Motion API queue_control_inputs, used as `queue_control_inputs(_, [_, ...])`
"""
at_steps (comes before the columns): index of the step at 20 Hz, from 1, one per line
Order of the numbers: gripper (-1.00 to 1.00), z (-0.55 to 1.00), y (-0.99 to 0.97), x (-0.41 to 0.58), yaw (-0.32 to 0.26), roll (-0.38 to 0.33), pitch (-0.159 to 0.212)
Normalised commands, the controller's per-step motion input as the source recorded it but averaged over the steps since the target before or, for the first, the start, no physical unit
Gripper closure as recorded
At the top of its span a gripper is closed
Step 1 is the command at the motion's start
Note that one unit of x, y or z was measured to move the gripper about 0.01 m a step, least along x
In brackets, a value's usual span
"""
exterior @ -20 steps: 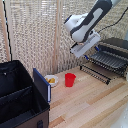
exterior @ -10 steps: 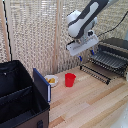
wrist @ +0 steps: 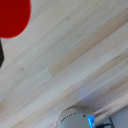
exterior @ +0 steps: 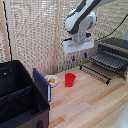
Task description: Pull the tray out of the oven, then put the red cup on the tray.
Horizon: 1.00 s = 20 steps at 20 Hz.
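Red cup (exterior: 70, 79) stands unlabelled on the table (exterior: 95, 102) — pincer (exterior: 79, 56) above, grip open.

Red cup (wrist: 12, 17) on pale wood table (wrist: 70, 65), blurred.

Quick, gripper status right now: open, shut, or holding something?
Gripper: open; the fingers are spread apart. It holds nothing visible and hangs above the red cup.

White rounded arm (exterior: 80, 20); dark joints; blue-tipped claw (exterior: 79, 57).
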Motion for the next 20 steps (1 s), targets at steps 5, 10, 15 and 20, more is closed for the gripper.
queue_control_inputs(5, [-1.00, -0.23, 0.07, -0.034, 0.032, 0.008, 0.051])
queue_control_inputs(10, [-1.00, -0.35, 0.00, 0.000, 0.058, 0.023, 0.006])
queue_control_inputs(15, [-1.00, -0.39, 0.00, -0.006, 0.060, 0.039, 0.000])
queue_control_inputs(20, [-1.00, -0.41, 0.03, -0.065, 0.084, 0.034, 0.001])
